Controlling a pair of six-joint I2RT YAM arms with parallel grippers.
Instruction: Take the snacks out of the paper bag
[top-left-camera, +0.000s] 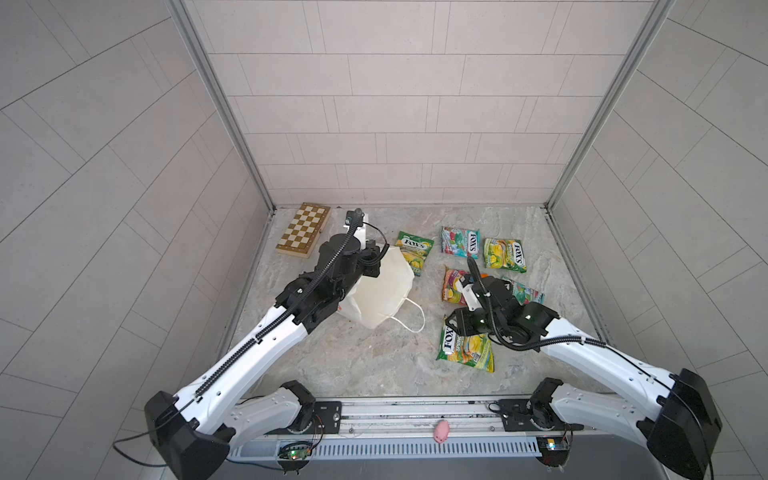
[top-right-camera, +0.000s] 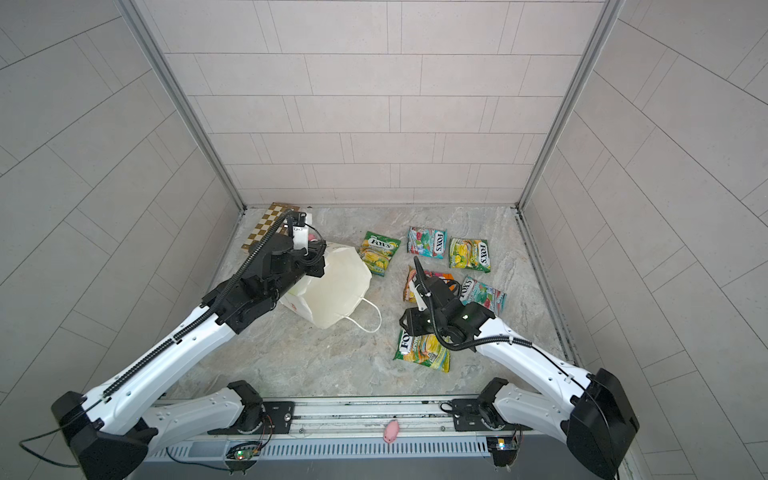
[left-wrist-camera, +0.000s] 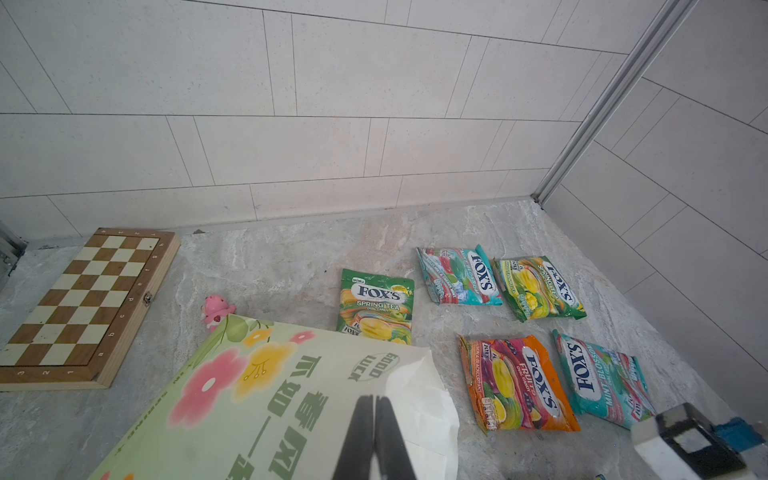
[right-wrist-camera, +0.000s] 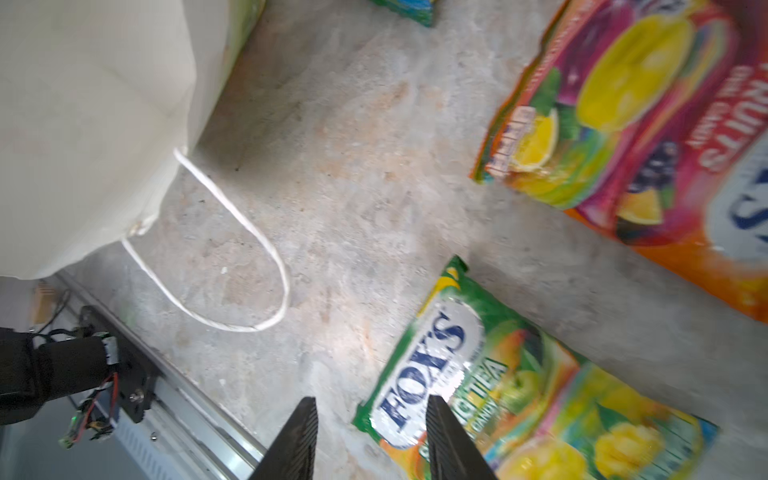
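Six snacks (left-wrist-camera: 519, 382) lie flat on the marbled table (top-left-camera: 353, 365), all of them outside the paper bag.

At the upper left of the table in both top views sits the chessboard box (top-left-camera: 304, 230), closed. Just right of it, the left gripper (left-wrist-camera: 374, 401) has its fingers pressed together on a fold of the paper bag (top-left-camera: 384, 291). The bag is tilted at middle-left of the table, with its floral side panel facing the left wrist camera and its cord handle (top-left-camera: 411, 316) resting on the table toward the lower right. A small pink toy (left-wrist-camera: 217, 309) stands between box and bag.

Just beside the bag's upper right edge lies a green Spring Tea packet (top-left-camera: 414, 251). Further right, along the back, a teal Mint Blossom packet (top-left-camera: 460, 242) and a second Spring Tea packet (top-left-camera: 505, 254) lie side by side. Below them, the orange Fruits packet (top-left-camera: 451, 284) and a second Mint Blossom packet (top-left-camera: 528, 293) are partly hidden by the right arm.

The right gripper (right-wrist-camera: 370, 401) hovers with fingers spread and nothing between them, over the top edge of the nearest Spring Tea packet (top-left-camera: 465, 349), at the bag's lower right. A pink pig toy (top-left-camera: 441, 430) lies on the rail at bottom centre.
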